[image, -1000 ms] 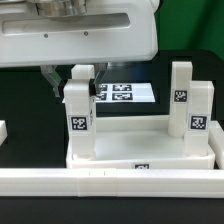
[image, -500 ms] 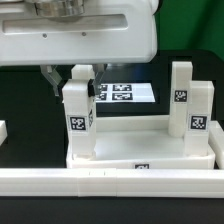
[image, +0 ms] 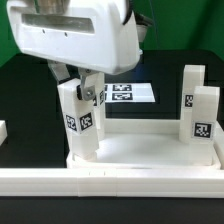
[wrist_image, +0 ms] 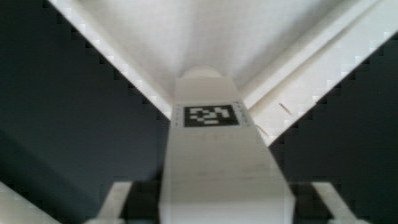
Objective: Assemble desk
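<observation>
The white desk top (image: 140,150) lies flat with its rim up, and in the wrist view the same top (wrist_image: 267,50) runs away below the gripper. A white square-section leg (image: 78,125) with tags stands upright at its corner on the exterior view's left. My gripper (image: 80,85) reaches down from above and is shut on that leg's upper end. In the wrist view the leg (wrist_image: 222,160) fills the space between the fingers (wrist_image: 121,200), with my gripper (wrist_image: 222,205) around it. Two more legs (image: 203,115) stand on the top's right side.
The marker board (image: 128,93) lies flat on the black table behind the desk top. A long white rail (image: 110,182) runs along the front. A small white part (image: 3,130) sits at the exterior view's left edge.
My gripper has turned and tilted with the leg in it, so the leg's tag faces a new way. The desk top and the right legs have shifted toward the exterior view's right.
</observation>
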Robot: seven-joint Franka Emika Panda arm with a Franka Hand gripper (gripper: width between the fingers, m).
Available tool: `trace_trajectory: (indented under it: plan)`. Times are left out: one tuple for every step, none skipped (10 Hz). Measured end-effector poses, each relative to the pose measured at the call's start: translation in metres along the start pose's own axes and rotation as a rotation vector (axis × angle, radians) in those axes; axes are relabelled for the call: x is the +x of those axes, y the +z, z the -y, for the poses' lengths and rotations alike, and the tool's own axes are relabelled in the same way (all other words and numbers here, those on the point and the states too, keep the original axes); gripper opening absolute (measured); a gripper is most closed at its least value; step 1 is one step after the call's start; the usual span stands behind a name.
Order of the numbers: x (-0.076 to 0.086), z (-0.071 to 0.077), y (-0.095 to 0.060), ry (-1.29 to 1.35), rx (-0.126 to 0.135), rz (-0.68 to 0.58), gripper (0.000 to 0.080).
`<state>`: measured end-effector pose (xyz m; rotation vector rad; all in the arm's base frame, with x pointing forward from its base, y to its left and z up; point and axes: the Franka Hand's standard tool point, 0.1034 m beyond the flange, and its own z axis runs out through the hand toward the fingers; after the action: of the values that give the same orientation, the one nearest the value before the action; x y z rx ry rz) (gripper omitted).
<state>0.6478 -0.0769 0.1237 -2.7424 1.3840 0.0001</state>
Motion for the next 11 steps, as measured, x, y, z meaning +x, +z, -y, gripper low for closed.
trace_trajectory:
  plan:
    - [0.0, 0.0014, 0.0001, 0.087, 0.005, -0.005, 0.029]
    - [0.0006, 0.003, 0.0008, 0.259, 0.03, -0.012, 0.029]
    - [-0.0007, 0.003, 0.001, 0.365, 0.033, -0.009, 0.029]
    - [-0.0018, 0.0031, 0.0013, 0.481, 0.043, -0.013, 0.029]
    - [-0.0028, 0.0032, 0.0014, 0.538, 0.046, -0.016, 0.029]
    - [-0.003, 0.0036, 0.0014, 0.611, 0.043, -0.011, 0.029]
    - [-0.0033, 0.0041, 0.0014, 0.632, 0.042, -0.01, 0.029]
    - [-0.0032, 0.004, 0.0015, 0.607, 0.042, -0.011, 0.0295]
    - [-0.0036, 0.0037, 0.0021, 0.57, 0.039, -0.009, 0.0295]
    - [-0.0063, 0.0024, 0.0027, 0.524, 0.02, 0.009, 0.0519]
    - [-0.0056, 0.0027, 0.0022, 0.448, 0.019, 0.008, 0.0519]
